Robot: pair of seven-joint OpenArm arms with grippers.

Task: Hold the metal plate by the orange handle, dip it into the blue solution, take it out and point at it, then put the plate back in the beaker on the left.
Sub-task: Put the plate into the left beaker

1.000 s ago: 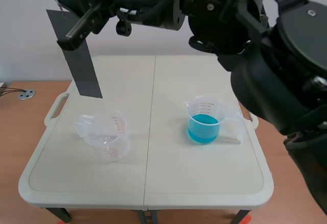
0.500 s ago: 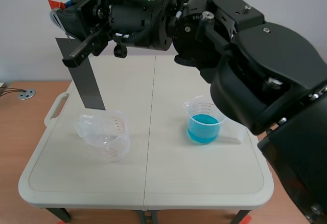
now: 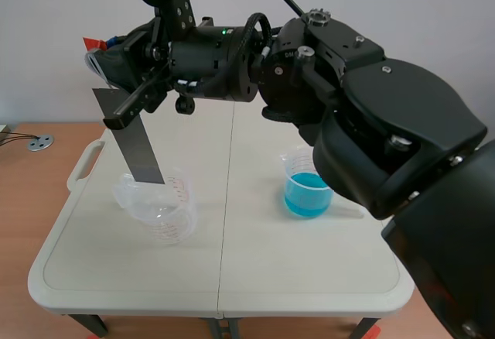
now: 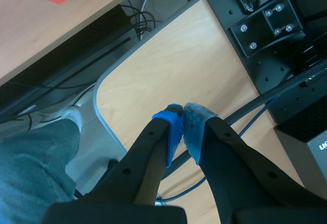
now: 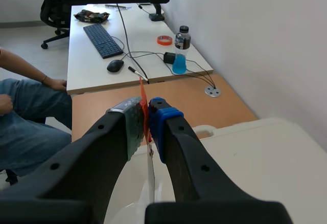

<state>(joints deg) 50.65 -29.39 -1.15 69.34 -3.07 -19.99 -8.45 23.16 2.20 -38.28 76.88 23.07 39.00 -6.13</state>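
With our right fingers (image 5: 164,120) pinching the orange handle (image 5: 143,95) of the flat grey metal plate (image 3: 139,149) (left fingers (image 4: 172,128) pressed together on nothing), we reckon its tilted lower edge could clip the empty clear plastic beaker (image 3: 161,209) at the rim and tip it.

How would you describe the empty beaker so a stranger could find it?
Start at the cream table. On its left half, under the metal plate, stands the clear beaker with red markings. Unlike the other beaker, it holds no blue liquid.
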